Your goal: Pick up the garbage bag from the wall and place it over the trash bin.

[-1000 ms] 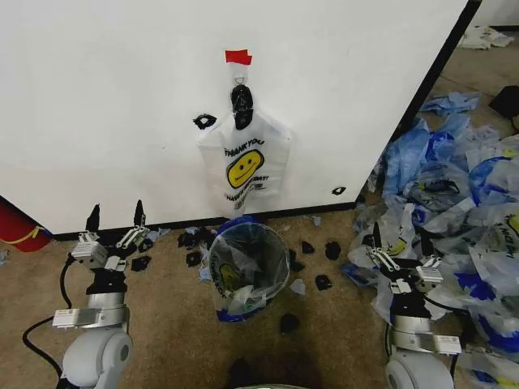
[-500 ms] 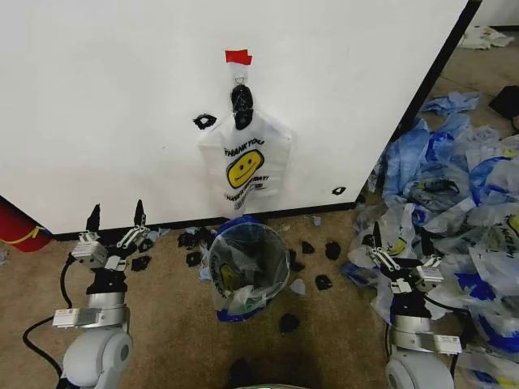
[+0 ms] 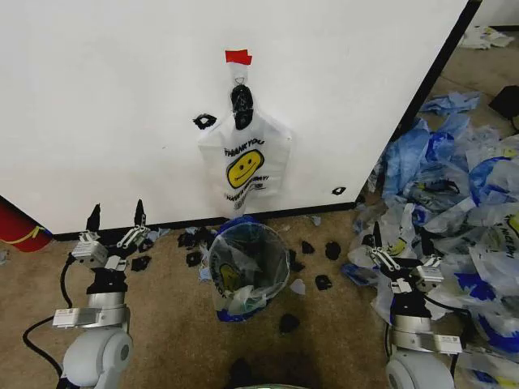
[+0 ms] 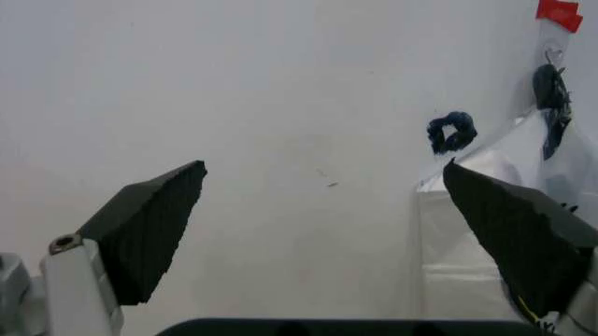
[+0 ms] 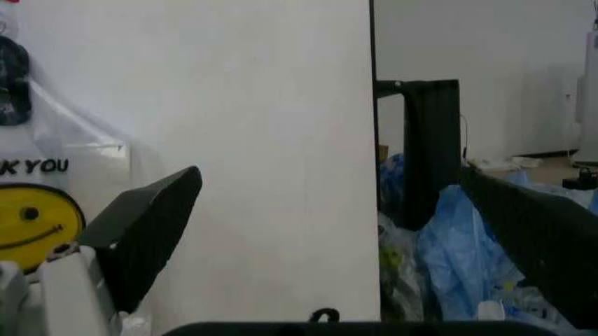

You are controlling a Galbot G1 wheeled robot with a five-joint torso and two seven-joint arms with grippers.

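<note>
White wall (image 3: pixel 122 105), garbage bag (image 3: pixel 243 166) hanging from its hook (image 3: pixel 240 78) above the trash bin (image 3: pixel 247 259); our left pincer (image 3: pixel 116 217) and right pincer (image 3: pixel 399 243), both wide and empty, should, we judge, lift the handles clear, not tug.

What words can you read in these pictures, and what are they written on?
"THANK YOU": black print above the yellow smiley face on the garbage bag hanging on the wall; the right wrist view catches just "K YOU".
Smaller black print under the smiley face: too small to read.
Print on the pile of bags on the floor: too blurred to read.
</note>
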